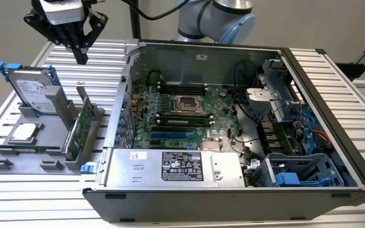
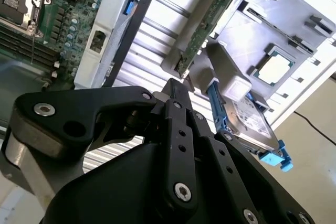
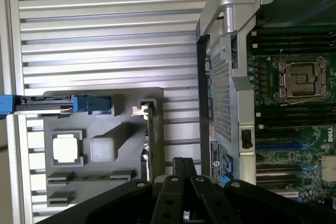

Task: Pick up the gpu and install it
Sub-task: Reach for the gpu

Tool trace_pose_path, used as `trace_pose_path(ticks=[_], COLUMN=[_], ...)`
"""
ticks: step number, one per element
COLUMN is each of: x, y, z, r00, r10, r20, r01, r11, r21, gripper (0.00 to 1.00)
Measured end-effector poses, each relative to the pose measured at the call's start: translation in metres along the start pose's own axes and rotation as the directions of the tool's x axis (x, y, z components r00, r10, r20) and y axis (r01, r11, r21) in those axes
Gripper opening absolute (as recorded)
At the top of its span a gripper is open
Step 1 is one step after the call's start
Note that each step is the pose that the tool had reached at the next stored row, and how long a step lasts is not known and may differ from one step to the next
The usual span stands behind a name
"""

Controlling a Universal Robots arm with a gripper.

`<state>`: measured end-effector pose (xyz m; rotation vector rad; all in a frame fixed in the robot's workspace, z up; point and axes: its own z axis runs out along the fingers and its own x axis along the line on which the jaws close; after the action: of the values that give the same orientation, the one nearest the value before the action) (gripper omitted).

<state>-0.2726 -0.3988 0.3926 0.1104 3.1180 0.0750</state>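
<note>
My pincer (image 1: 81,58) hangs closed and empty above the gpu (image 1: 76,128). The gray rack (image 1: 43,156) stands the card on edge, so I judge its top edge is offered for a grab.

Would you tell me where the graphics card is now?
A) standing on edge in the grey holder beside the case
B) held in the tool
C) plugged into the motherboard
A: the graphics card stands on edge in the grey holder, and the tool hangs empty above it.
</note>
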Motion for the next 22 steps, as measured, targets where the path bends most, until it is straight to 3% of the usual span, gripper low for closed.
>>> trace_pose_path(ticks=[22], x=[0.0168], y=[-0.0012], z=[-0.0004], r00=[1.0000], r10=[0.000], r20=[-0.0001], r01=[0.000], r11=[1.0000], r21=[0.0000], gripper=[0.00])
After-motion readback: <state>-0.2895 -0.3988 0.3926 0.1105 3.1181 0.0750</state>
